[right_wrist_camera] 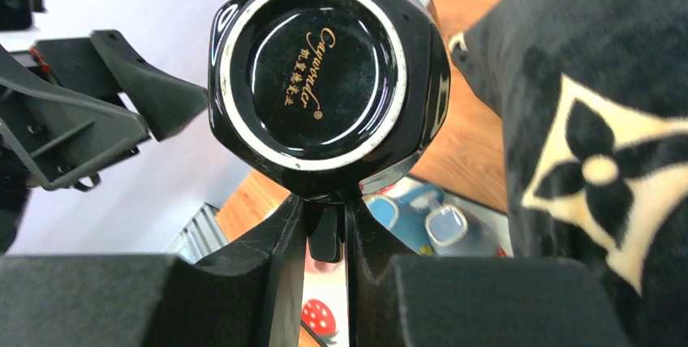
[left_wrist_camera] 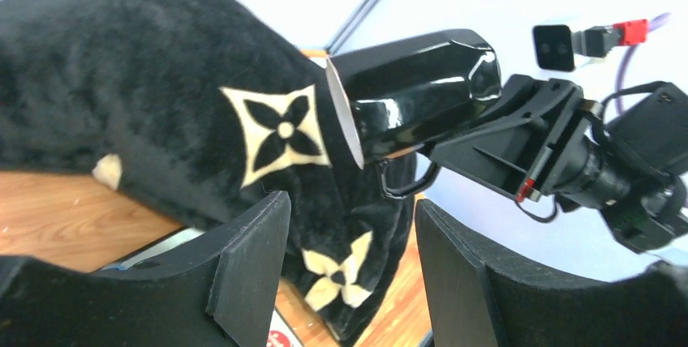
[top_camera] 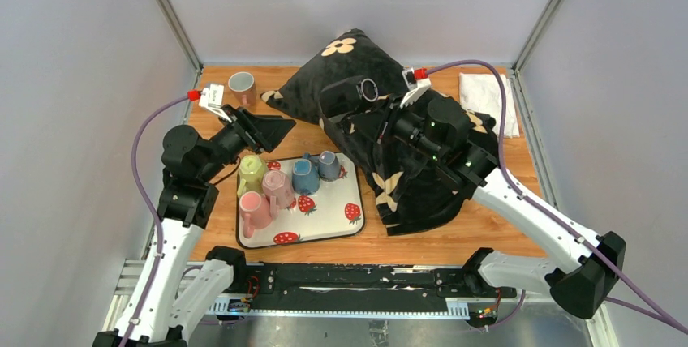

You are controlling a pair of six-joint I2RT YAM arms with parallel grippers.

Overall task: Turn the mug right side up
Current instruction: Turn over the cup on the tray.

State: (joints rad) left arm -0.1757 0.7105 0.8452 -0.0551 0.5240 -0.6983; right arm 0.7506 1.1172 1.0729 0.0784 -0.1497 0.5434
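Nearest to us, at the front of the wooden surface (top_camera: 503, 225), sits a strawberry-patterned tray (top_camera: 328, 217) carrying five small cups: one yellow-green (top_camera: 251, 173), two pink (top_camera: 254, 209) and two blue (top_camera: 305, 175).

Just beyond the tray's left end we see the left tool (top_camera: 280, 128), raised off the surface, its two fingers spread with nothing between them. It points to the right, toward the black mug (left_wrist_camera: 414, 87), and stands apart from it.

Further in, the right arm reaches over a black blanket with cream flowers (top_camera: 422, 185). The right tool (right_wrist_camera: 324, 225) is pressed together on the mug's handle, pinching it between both fingers. The black mug hangs in the air above the blanket, touching neither cloth nor surface. It lies on its side. In the right wrist view its glossy base, ringed in white with gold lettering, faces straight back at the camera just above the fingers. In the left wrist view its rim points toward the left tool and its handle hangs underneath.

Behind the mug a matching black pillow (top_camera: 349, 59) leans at the back. At the far left corner a brown mug (top_camera: 241, 87) stands upright, and at the far right a white cloth (top_camera: 487, 100) lies flat.
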